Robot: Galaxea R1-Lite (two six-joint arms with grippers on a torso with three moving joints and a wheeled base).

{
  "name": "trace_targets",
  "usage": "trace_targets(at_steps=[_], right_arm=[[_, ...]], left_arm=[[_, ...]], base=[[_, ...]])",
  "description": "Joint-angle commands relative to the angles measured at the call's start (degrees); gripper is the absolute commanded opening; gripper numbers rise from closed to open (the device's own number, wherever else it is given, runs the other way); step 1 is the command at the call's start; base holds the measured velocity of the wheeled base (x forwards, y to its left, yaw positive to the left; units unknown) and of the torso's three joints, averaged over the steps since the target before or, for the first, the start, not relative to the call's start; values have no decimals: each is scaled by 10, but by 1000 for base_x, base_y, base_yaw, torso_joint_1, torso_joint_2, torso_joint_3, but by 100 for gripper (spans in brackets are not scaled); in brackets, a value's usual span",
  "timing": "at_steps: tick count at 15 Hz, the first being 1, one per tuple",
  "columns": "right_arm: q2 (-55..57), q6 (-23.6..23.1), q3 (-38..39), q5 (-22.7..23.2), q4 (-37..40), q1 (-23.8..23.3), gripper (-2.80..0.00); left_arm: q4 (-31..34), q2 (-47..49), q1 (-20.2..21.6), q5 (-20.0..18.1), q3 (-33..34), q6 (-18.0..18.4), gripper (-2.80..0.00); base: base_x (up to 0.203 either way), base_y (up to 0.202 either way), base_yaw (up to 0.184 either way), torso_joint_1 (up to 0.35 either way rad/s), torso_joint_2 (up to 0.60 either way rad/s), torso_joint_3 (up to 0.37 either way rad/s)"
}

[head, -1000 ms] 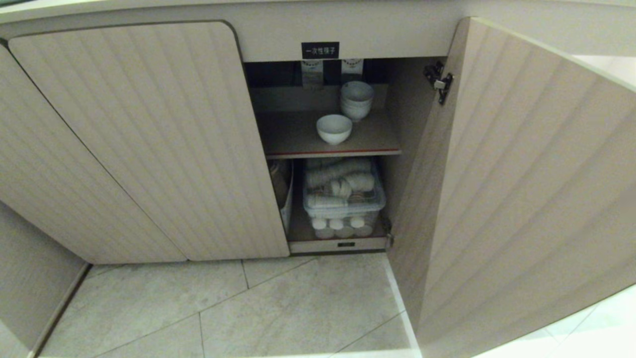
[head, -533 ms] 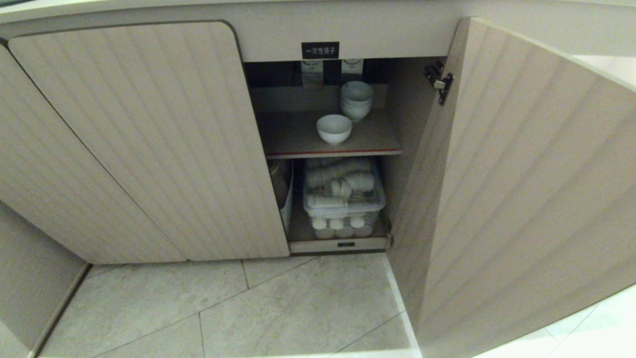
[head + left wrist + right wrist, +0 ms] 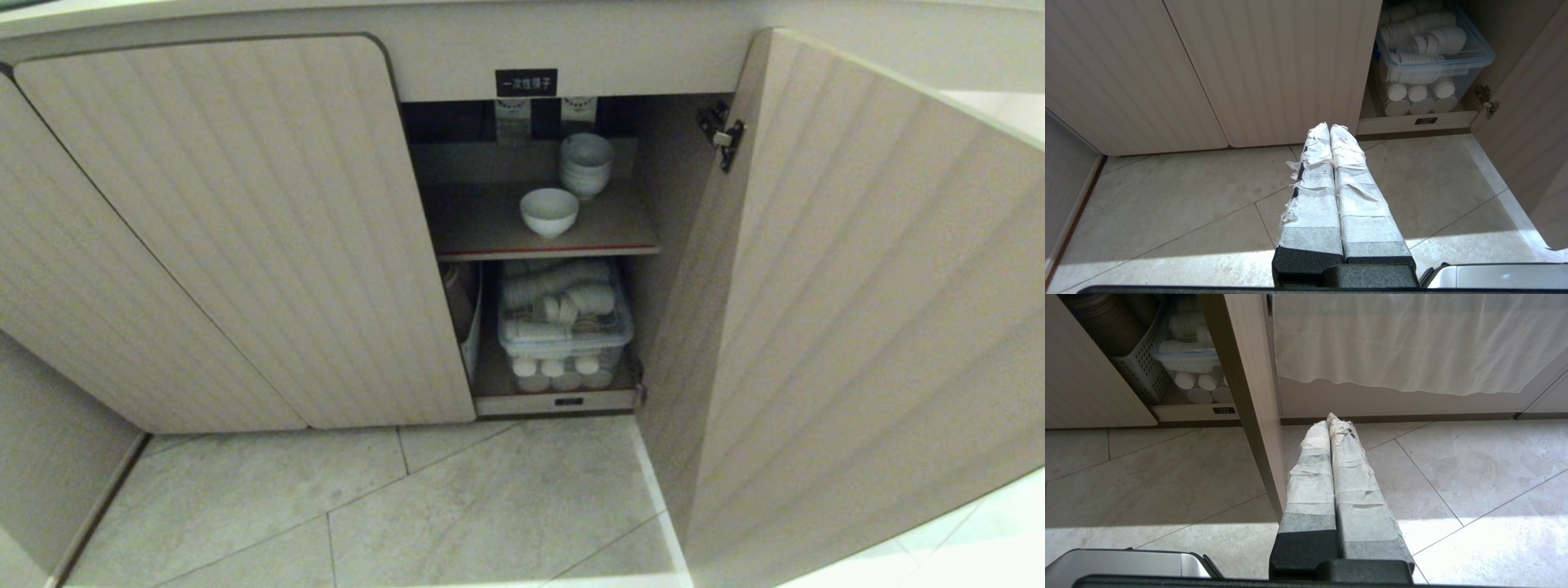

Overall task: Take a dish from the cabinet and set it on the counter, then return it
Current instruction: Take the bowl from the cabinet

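The dish [image 3: 549, 211], a small white bowl, stands alone near the front of the red-edged upper shelf [image 3: 547, 247] in the cabinet [image 3: 526, 82], whose right door [image 3: 857, 286] hangs wide open. Behind it sits a stack of white bowls [image 3: 585, 164]. The counter shows only as a pale strip [image 3: 245, 12] along the top of the head view. Neither arm appears in the head view. My left gripper [image 3: 1329, 127] hangs shut over the floor before the closed left door [image 3: 1274, 69]. My right gripper [image 3: 1329, 421] is shut too, just right of the open door's edge [image 3: 1249, 400].
On the lower shelf a clear lidded bin [image 3: 565, 327] holds stacked white cups and tubs, with a perforated basket [image 3: 1141, 367] to its left. A white cloth [image 3: 1412, 343] hangs over the cupboard front on the right. Tiled floor [image 3: 424, 506] lies before the cabinet.
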Motion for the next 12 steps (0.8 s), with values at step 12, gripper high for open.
trace_targets(at_steps=[12], right_arm=[[0,0,0,0,0,0,-280]], left_arm=[[0,0,0,0,0,0,-280]], base=[[-44,0,0,1,0,1]])
